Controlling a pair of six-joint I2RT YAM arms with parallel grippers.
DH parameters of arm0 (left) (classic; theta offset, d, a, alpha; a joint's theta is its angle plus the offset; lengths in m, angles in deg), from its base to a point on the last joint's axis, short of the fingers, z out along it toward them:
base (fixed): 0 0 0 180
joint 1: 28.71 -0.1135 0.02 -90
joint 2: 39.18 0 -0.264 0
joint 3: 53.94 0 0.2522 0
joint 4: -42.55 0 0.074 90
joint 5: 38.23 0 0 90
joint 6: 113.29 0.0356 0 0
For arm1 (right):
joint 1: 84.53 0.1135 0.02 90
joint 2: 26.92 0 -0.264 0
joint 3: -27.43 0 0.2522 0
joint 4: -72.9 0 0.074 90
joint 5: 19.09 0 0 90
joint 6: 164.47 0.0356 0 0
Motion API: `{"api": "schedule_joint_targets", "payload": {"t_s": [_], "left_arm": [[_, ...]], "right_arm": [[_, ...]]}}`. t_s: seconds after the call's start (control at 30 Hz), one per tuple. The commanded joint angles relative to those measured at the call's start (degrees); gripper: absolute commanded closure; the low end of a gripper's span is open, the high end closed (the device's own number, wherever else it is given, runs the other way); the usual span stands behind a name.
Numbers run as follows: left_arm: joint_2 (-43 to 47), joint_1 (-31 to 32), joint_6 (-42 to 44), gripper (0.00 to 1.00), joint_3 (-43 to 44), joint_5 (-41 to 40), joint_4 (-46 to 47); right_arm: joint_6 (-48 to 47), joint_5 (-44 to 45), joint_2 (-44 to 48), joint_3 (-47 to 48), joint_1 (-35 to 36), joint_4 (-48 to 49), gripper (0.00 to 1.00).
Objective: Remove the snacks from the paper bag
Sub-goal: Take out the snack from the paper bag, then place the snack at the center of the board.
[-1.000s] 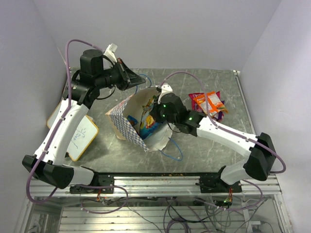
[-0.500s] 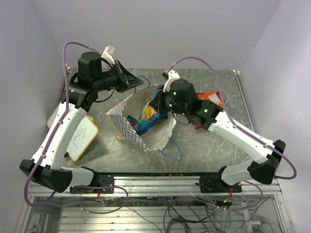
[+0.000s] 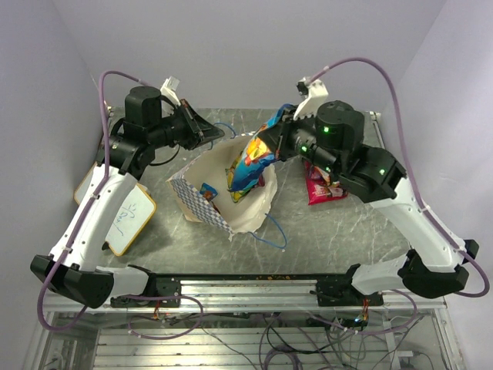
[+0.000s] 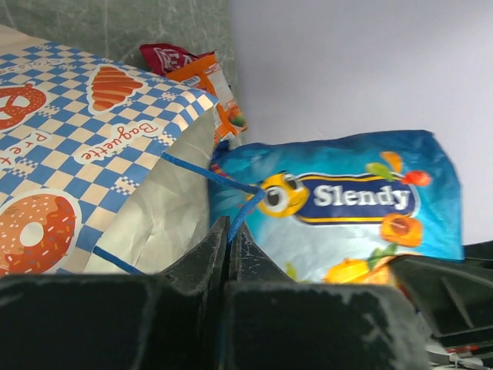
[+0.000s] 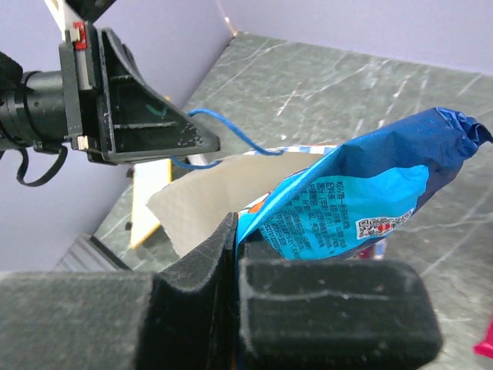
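The cream paper bag [image 3: 202, 202] with a blue-checkered band lies open on the table, also in the left wrist view [image 4: 85, 146]. My left gripper [image 3: 219, 132] is shut on its blue cord handle [image 4: 231, 185], holding the mouth up. My right gripper [image 3: 266, 142] is shut on a blue foil snack packet [image 3: 248, 166], lifted above the bag's mouth; it shows in the right wrist view [image 5: 362, 204] and left wrist view [image 4: 347, 208]. Another packet [image 3: 208, 190] lies inside the bag. Red and orange packets [image 3: 322, 185] lie on the table to the right.
A yellow-framed whiteboard [image 3: 127, 220] leans at the table's left edge. A loose blue cord loop [image 3: 271, 235] lies in front of the bag. Walls close in on the back, left and right.
My right gripper rose out of the bag with the blue packet and moved up and right. The left gripper kept holding the cord.
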Motion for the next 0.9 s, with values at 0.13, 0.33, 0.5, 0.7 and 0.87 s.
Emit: {"api": "schedule_joint_targets", "payload": {"t_s": [0.13,0.33,0.5,0.7,0.87], "left_arm": [[1.0,0.3,1.3,0.93,-0.1,-5.8,-7.2],[2.2,0.3,0.5,0.93,-0.3,-5.5,-7.3],[2.7,0.3,1.4,0.93,-0.1,-7.4,-9.2],[4.6,0.3,-0.4,0.93,-3.3,-7.5,-7.9],[2.9,0.3,1.1,0.93,0.8,-7.8,-11.4]], "right_arm": [[-7.5,16.0,-3.7,22.9,-0.1,-10.1,1.00],[-9.9,26.3,-5.0,18.6,-2.7,-2.2,1.00],[-5.5,17.8,-9.6,22.2,-14.3,1.9,1.00],[0.2,5.9,-16.8,24.8,-28.1,4.1,1.00],[1.2,0.8,-16.0,12.5,-34.3,13.8,1.00]]}}
